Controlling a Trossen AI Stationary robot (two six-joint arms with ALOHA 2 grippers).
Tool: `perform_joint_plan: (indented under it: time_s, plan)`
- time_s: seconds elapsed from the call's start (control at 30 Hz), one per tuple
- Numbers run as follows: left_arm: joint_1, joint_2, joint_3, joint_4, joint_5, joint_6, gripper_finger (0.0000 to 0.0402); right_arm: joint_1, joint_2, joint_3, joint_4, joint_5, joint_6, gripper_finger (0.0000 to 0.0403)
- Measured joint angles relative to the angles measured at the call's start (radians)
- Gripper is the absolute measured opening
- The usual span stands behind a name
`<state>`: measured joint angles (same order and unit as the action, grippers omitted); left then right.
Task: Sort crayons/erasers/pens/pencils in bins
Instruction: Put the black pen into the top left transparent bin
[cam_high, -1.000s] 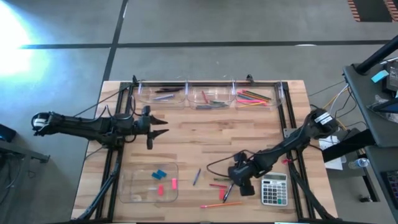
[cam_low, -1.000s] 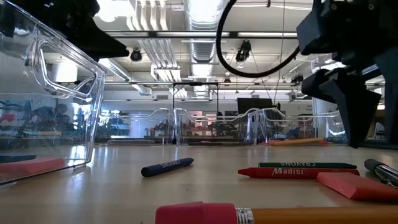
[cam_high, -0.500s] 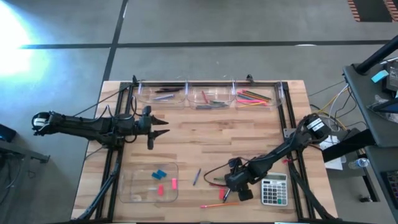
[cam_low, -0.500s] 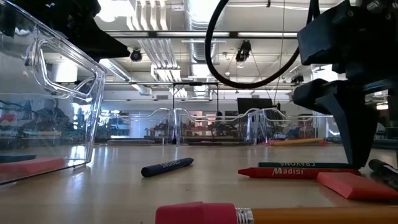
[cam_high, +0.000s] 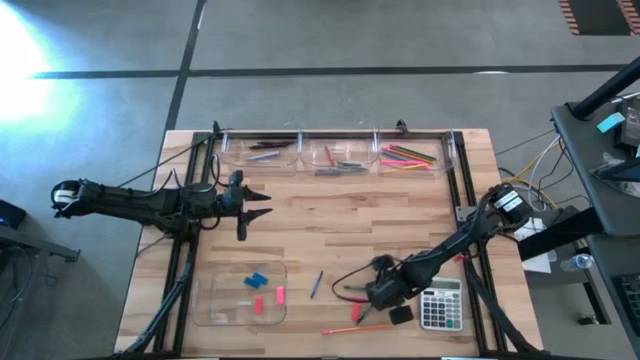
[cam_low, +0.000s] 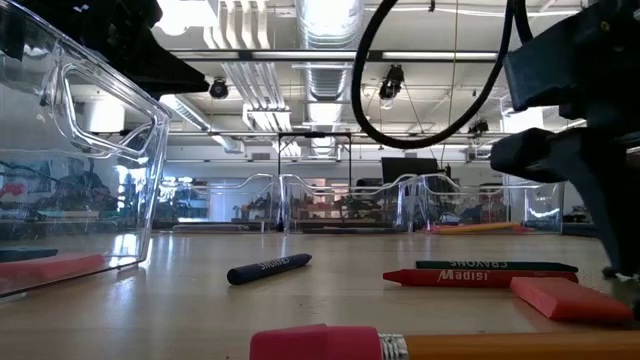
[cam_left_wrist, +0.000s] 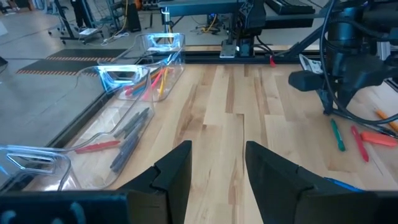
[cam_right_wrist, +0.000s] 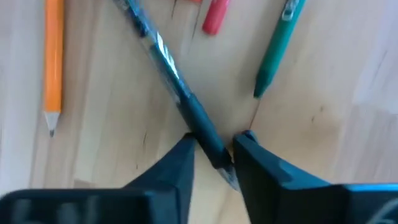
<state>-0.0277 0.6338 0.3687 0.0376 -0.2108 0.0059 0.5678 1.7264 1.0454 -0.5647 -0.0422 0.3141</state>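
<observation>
My right gripper (cam_right_wrist: 214, 149) stands low over the table's near right part (cam_high: 377, 296), closing on a pen (cam_right_wrist: 168, 68) with a clear barrel and a dark grip. Around it lie a green crayon (cam_right_wrist: 278, 46), a red crayon (cam_low: 465, 277), a pink eraser (cam_low: 570, 298), an orange pencil (cam_right_wrist: 53, 62) and a blue crayon (cam_high: 316, 285). Three bins (cam_high: 338, 157) stand in a row at the far edge. A shallow tray (cam_high: 215, 300) holds blue and pink erasers. My left gripper (cam_high: 258, 205) hovers open over the table's left middle, holding nothing. My right gripper has the pen's dark grip section (cam_right_wrist: 208, 140) between its two open fingers, near one end of the pen. The fingers come steeply from above and lie across the pen. The pen lies flat on the table.
A grey calculator (cam_high: 440, 303) sits just right of my right gripper. The far bins hold dark pens (cam_high: 262, 152), crayons (cam_high: 340, 160) and bright pencils (cam_high: 408, 155). Bare wood stretches across the table's middle (cam_high: 340, 215).
My right gripper has sunk toward the table over the pen and rolled a little. In the low view its finger has come down at the right, in front of where the pen showed. The loose crayons, eraser and pencil lie where they were.
</observation>
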Motion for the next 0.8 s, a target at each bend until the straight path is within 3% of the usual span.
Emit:
perform_joint_plan:
  time_s: [0.27,0.53,0.67,0.8]
  plan:
    - [0.0,-0.001,0.0,0.001,0.0,0.0,0.0137,-0.001,-0.002,0.011,-0.067,-0.038,0.005,0.0023]
    - [0.0,-0.002,0.0,0.004,0.0,0.0,0.0137,0.0,0.0,0.101,-0.24,-0.036,-0.017,0.0023]
    - [0.0,-0.006,0.0,0.005,-0.001,0.0,0.0137,0.0,-0.009,0.154,-0.267,0.028,-0.062,0.0023]
    - [0.0,-0.028,0.012,0.004,-0.001,0.001,0.0137,-0.021,-0.037,0.201,-0.24,0.192,-0.176,0.0023]
